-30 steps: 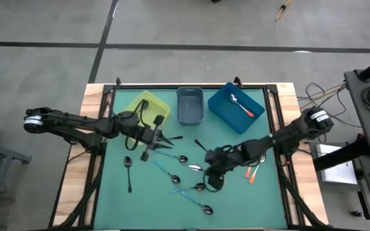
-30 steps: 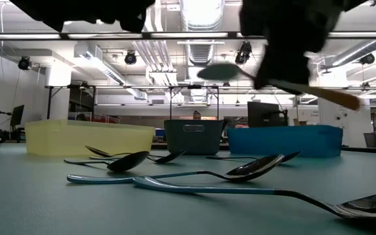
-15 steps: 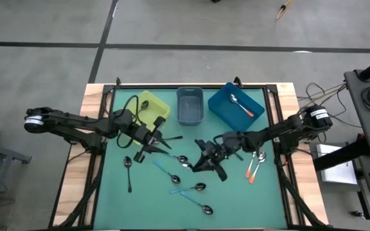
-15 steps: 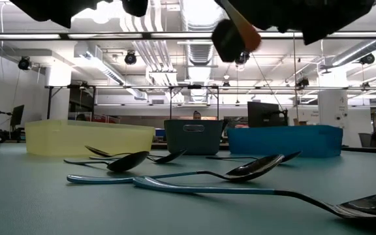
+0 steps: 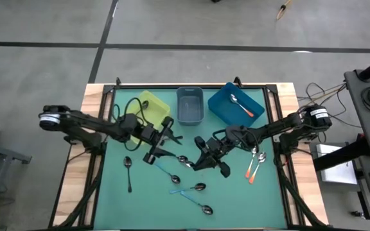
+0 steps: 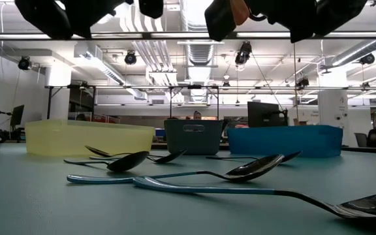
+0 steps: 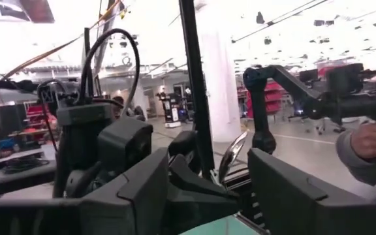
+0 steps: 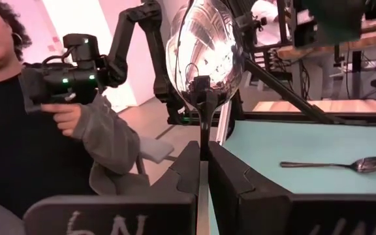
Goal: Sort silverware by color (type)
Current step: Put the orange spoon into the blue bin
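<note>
Several spoons lie flat on the green mat [image 5: 108, 192], among them a black one [image 5: 128, 163], light blue ones [image 5: 172, 177] and two orange ones [image 5: 252, 170]. One orange spoon [image 5: 243, 106] lies in the blue bin [image 5: 223, 112]. My right gripper [image 5: 201, 157] is raised over the mat's middle, shut on a spoon whose shiny bowl [image 8: 204, 52] stands out past the fingertips. An orange bit of handle [image 6: 240, 10] shows at its side. My left gripper [image 5: 162, 138] hovers just to its left, open, with nothing between the fingers [image 7: 142, 189]. My right gripper [image 8: 204, 153] pinches the spoon's thin neck [image 8: 204, 121], just behind the bowl, between its two fingertips. The spoon lies along the fingers with the bowl out in front. It is lifted clear of the mat.
A yellow bin [image 5: 148, 102] and a grey-blue bin [image 5: 189, 106] stand beside the blue one along the far edge. Black frame posts ring the table. A person's hand [image 7: 371, 140] holds a control arm beyond the table's near side.
My right gripper has risen from the mat with the spoon and gone toward the table's left and far edge, to the middle. My left gripper has shifted a little toward the right edge and has opened.
</note>
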